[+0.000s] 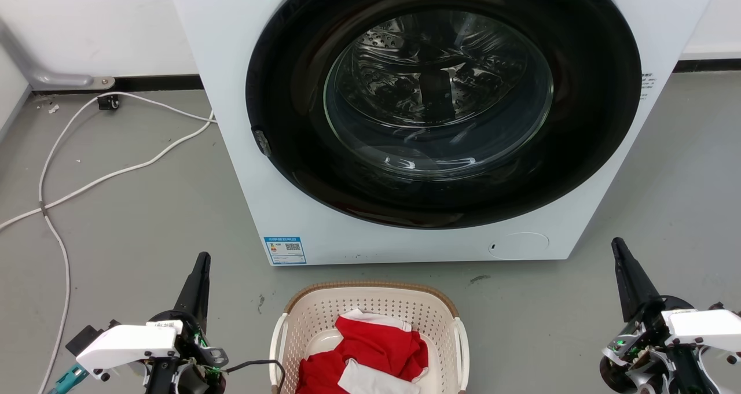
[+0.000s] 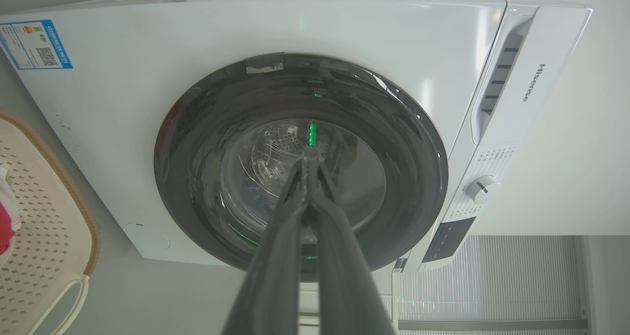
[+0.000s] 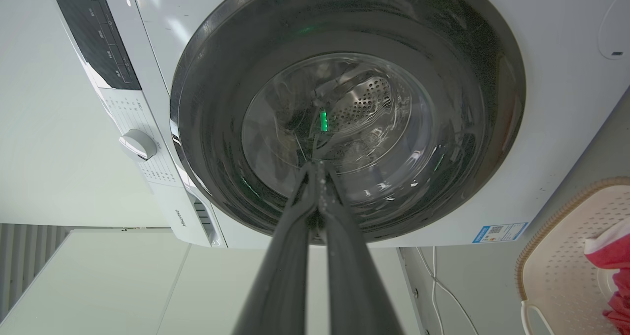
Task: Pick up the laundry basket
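The cream laundry basket [image 1: 324, 316] with a brown woven-look rim and white side handles stands on the floor at the bottom centre of the head view, holding red and white clothes [image 1: 370, 353]. Its edge shows at the left of the left wrist view [image 2: 44, 217] and at the lower right of the right wrist view [image 3: 556, 266]. My left gripper [image 1: 202, 258] is at the lower left, well left of the basket, fingers shut together on nothing [image 2: 307, 160]. My right gripper [image 1: 616, 243] is at the lower right, far from the basket, also shut and empty [image 3: 319, 164].
A white front-loading washing machine [image 1: 231, 122] with a closed dark round door stands just behind the basket. White cables [image 1: 87, 186] trail over the grey floor at the left. A wall runs behind.
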Robot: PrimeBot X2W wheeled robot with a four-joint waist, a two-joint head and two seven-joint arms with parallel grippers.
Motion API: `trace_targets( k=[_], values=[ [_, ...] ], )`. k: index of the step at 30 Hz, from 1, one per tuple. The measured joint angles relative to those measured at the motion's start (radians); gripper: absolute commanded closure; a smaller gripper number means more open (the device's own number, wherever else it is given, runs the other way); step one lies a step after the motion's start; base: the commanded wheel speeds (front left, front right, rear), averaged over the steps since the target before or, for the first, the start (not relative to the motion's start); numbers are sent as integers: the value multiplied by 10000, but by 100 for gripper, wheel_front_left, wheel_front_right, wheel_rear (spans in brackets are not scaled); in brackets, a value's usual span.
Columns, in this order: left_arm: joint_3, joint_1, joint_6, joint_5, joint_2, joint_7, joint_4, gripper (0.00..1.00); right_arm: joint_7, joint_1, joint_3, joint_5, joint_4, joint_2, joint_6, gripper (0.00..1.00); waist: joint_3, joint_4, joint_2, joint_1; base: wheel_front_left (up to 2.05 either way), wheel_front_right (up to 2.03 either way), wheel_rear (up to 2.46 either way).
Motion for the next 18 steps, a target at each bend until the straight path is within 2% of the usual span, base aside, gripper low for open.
trace_targets(
  k=[18],
  values=[
    [0, 0, 0, 0, 0, 0, 0, 100, 0, 0, 0, 0, 0, 2, 0, 100, 0, 0, 0, 0, 0, 0, 0]
  ],
)
